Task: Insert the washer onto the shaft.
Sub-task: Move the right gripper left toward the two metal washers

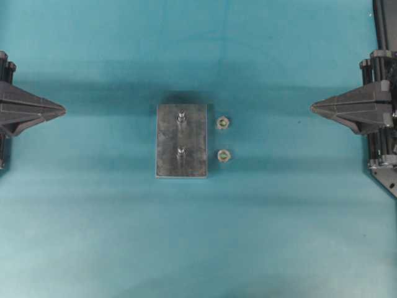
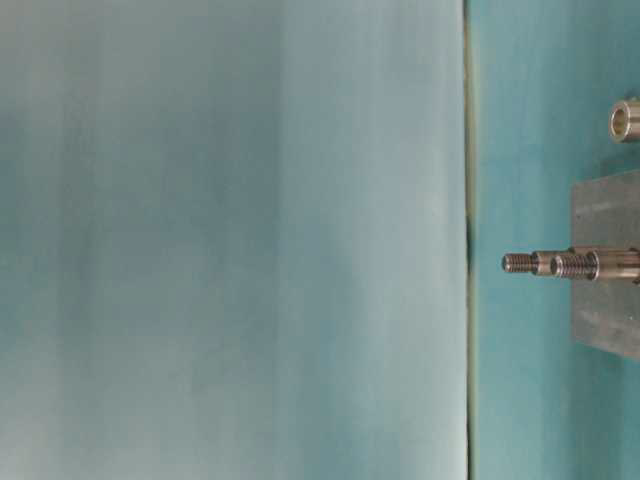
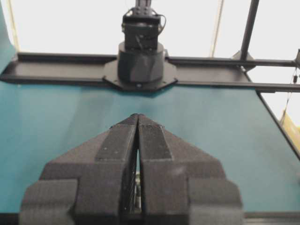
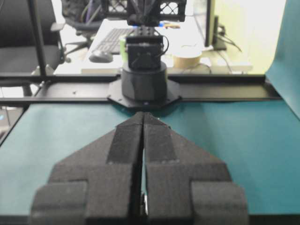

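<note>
While both the left gripper [image 1: 62, 110] and right gripper [image 1: 313, 108] sit pinched shut and empty at the frame edges, the nuts [image 1: 223, 123] lie just right of the centre block's [image 1: 167, 143] shafts [image 1: 181, 117]; open wide, pinch one rim squarely, keep it level.

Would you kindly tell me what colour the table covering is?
Teal table covering, seen best in the overhead view.
</note>
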### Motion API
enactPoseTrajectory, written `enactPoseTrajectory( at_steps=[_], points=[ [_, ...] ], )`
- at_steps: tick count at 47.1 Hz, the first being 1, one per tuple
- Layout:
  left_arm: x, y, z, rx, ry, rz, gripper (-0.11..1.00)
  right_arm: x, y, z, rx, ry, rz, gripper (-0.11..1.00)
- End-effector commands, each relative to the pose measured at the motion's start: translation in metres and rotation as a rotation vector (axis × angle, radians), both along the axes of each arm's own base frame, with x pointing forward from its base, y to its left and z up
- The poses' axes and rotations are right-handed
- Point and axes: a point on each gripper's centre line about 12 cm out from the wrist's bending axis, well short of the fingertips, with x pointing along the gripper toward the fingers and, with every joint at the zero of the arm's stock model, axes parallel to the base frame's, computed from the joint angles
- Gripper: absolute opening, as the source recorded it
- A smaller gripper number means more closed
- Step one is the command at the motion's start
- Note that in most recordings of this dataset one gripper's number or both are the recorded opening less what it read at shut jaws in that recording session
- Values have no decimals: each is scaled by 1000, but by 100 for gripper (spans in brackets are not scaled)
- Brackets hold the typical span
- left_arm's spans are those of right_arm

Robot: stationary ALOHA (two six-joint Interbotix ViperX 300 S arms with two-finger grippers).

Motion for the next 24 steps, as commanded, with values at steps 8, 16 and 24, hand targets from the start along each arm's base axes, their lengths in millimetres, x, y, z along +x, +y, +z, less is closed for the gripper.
enactPoseTrajectory(
  at_steps=[8,16,24],
  points=[
    [19,-4,11,-53,76,-23,0,3,-1,-20,135,159,-11,0],
    [28,-3,10,-16,206,-13,0,2,0,-27,174,348,-12,0],
    [43,-2,2,31,347,-11,0,3,-5,-24,170,440,-42,0]
  ],
)
